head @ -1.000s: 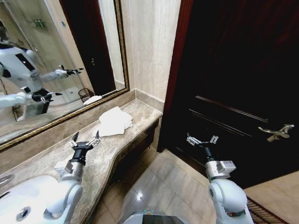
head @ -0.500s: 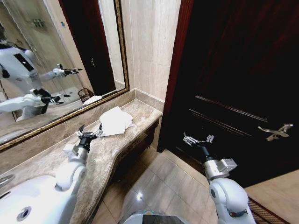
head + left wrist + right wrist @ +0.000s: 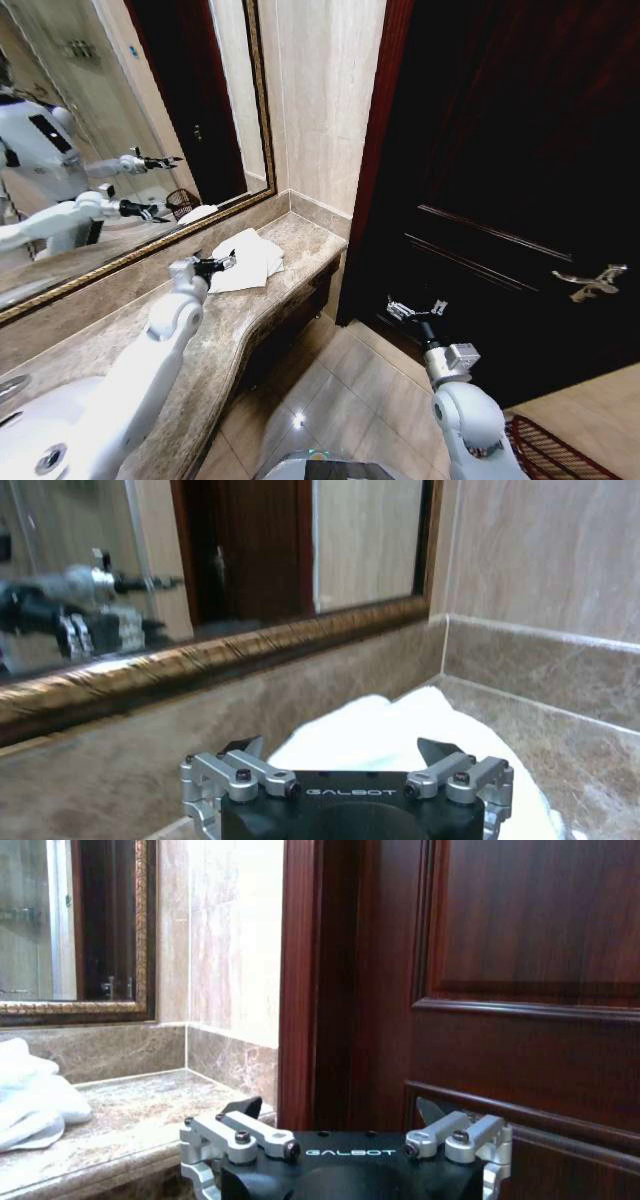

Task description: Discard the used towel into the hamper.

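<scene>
The left gripper point(image 3: 222, 265) reached out over the marble worktop point(image 3: 225, 340) with its fingers point(image 3: 243, 748) spread apart and nothing held between them. The white towel point(image 3: 247, 260) lay in a rumpled heap on the worktop near the corner where the mirror point(image 3: 120, 130) met the tiled wall. In the head view the fingertips stood at the towel's near edge; whether they touched the cloth could not be told. In the left wrist view the towel point(image 3: 400, 731) lay straight ahead of the open fingers, showing between and beyond them. The right gripper point(image 3: 412, 309) hung in the air off the worktop, low in front of the dark wooden door point(image 3: 510, 180), its fingers point(image 3: 242, 1108) also apart and empty. The hamper point(image 3: 545, 450), a red-brown mesh basket, stood on the floor by the right arm, well apart from the towel.
</scene>
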